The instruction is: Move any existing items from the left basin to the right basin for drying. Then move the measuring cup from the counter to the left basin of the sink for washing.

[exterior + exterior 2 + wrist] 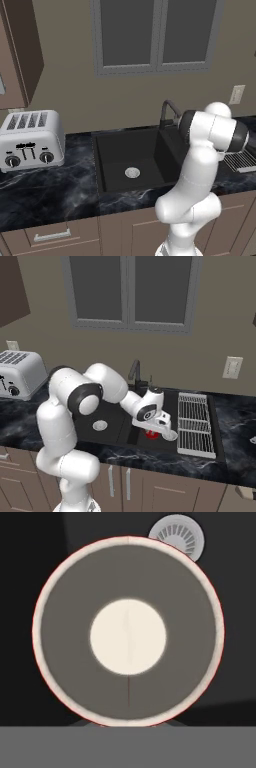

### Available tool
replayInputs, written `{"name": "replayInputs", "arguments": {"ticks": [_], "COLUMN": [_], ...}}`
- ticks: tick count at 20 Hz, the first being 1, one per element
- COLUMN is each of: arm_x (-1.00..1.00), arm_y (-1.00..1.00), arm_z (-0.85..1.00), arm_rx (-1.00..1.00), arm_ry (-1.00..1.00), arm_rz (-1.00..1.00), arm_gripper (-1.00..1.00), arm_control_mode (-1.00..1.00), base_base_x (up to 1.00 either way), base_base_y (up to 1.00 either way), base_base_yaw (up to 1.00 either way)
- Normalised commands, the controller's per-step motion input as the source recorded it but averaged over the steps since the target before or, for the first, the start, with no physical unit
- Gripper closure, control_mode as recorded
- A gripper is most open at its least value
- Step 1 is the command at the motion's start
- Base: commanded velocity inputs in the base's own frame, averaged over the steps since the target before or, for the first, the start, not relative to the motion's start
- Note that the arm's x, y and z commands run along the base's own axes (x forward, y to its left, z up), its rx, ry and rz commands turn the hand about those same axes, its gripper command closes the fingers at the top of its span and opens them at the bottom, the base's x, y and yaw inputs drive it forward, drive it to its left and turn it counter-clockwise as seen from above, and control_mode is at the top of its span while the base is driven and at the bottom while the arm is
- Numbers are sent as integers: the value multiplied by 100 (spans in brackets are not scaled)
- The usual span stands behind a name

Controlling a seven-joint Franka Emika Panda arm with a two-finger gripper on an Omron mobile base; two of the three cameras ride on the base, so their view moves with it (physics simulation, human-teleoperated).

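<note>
The red mug point(152, 434) hangs just under my gripper point(154, 429), low inside the narrower right basin point(161, 445) of the black sink. The gripper is shut on the mug. In the hand view I look straight down into the mug point(128, 637), with its white inside and thin red rim, and the basin's silver drain point(178, 533) lies beyond it. The wider left basin point(120, 150) holds nothing but its round drain point(132, 173). The measuring cup is partly out of view. My fingertips are hidden in the hand view.
A dark curved faucet point(168, 108) rises behind the divider. A wire dish rack point(193, 424) lies on the right part of the sink. A silver toaster point(31, 140) stands at the left. The measuring cup is cut off by the frame's right edge.
</note>
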Motion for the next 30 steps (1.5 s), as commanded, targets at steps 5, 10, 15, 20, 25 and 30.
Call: {"name": "replayInputs", "arguments": {"ticks": [5,10,15,20,25,30], "arm_x": [13,15,13,11,13,15], "arm_y": [-10,-7,-10,-10,-6,-4], "arm_z": [-15,-16,-14,-15,-19,-21], "arm_rx": [0,0,1,1,0,0], "arm_ry": [0,0,0,0,0,0], "arm_rz": [0,0,0,0,0,0], "arm_gripper": [100,100,100,100,100,100], "arm_control_mode": [-100,-100,-100,-100,-100,-100], "base_base_x": [0,0,0,0,0,0], "base_base_y": [0,0,0,0,0,0], "base_base_yaw": [0,0,0,0,0,0]}}
